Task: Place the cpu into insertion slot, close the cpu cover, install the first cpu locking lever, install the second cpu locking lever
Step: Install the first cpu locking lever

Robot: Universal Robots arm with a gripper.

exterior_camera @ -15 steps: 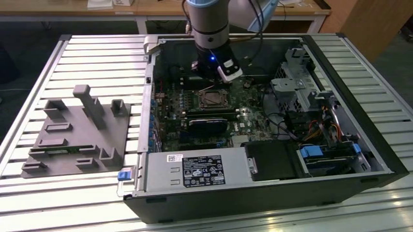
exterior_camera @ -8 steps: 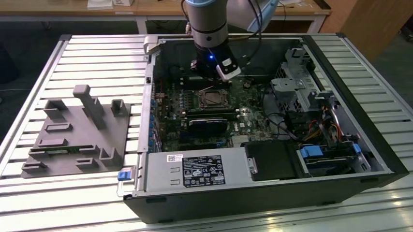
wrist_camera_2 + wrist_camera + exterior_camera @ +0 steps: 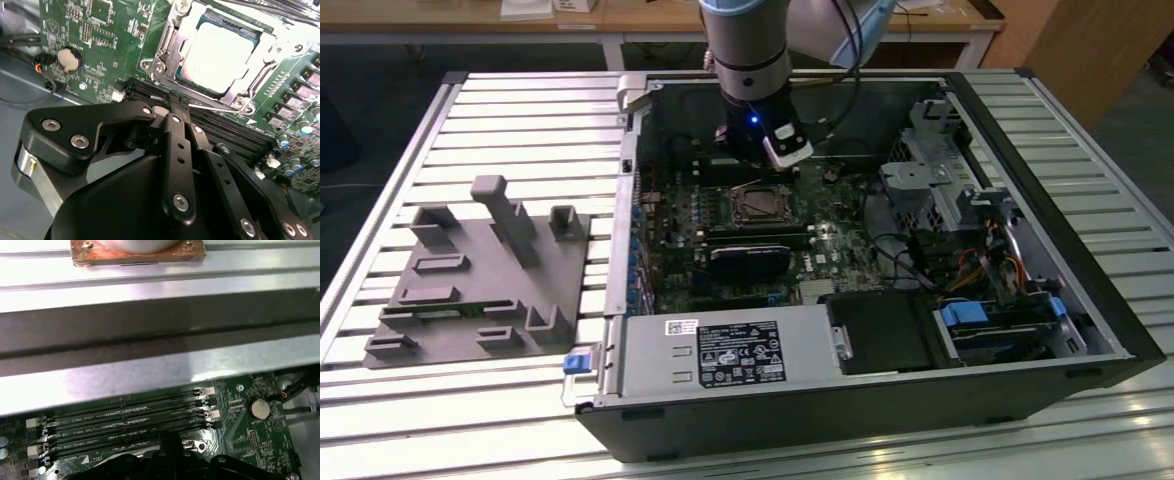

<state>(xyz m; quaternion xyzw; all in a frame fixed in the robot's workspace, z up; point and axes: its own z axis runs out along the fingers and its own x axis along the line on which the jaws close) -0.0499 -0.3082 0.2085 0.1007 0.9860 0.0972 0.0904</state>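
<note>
The cpu (image 3: 220, 50) looks seated, the cpu cover (image 3: 167, 42) down. My gripper (image 3: 173, 98), pressed together, hangs by the cover's edge; I judge lever-locking due, needing precise downward pressure.

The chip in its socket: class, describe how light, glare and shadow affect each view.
Second wrist view: glare bleaches the chip almost white. First wrist view: the metal panel throws back bright bands, with a dark strip between. Exterior view: the socket sits inside the dim case.
</note>
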